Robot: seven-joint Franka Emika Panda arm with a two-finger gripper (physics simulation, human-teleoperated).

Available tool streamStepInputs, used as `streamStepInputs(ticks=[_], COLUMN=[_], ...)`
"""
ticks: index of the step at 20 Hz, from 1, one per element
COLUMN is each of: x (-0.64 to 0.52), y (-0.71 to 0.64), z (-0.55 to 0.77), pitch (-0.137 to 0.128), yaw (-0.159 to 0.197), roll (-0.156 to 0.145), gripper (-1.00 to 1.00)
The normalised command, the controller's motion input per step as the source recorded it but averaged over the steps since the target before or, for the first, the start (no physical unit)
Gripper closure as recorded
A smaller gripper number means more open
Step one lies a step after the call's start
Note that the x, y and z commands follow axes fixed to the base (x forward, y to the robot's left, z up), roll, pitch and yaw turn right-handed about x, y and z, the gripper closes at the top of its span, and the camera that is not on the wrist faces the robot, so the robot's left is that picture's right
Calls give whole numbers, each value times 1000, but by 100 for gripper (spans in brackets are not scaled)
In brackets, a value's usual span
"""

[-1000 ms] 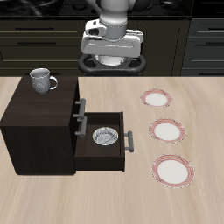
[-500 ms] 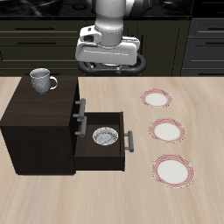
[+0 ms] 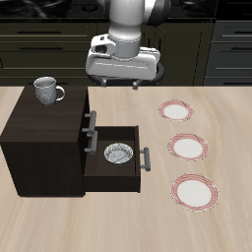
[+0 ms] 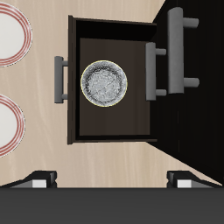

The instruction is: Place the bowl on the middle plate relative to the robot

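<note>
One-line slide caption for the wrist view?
Wrist camera looks down on the bowl lying in the open drawer, two plates at the edge.

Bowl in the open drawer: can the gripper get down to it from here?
Probably yes. The drawer is pulled out, the bowl lies alone in it with nothing over it, and the gripper hangs high above.

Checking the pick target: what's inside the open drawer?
Only the bowl, lying upright on the floor of the open drawer, close to its front wall. The drawer's back end, still within the cabinet, is hidden.
</note>
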Motion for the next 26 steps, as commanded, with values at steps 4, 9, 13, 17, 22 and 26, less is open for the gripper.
streamStepInputs(ticks=[4, 9, 13, 17, 22, 26], x=[156, 231, 234, 231, 36, -67], y=[152, 26, -29, -154, 18, 117], z=[78, 71, 74, 7, -51, -17], pitch=[-19, -24, -18, 5, -15, -46], yaw=[-27, -18, -55, -149, -162, -173], roll=[59, 15, 7, -42, 1, 18], gripper=[-100, -100, -100, -100, -100, -100])
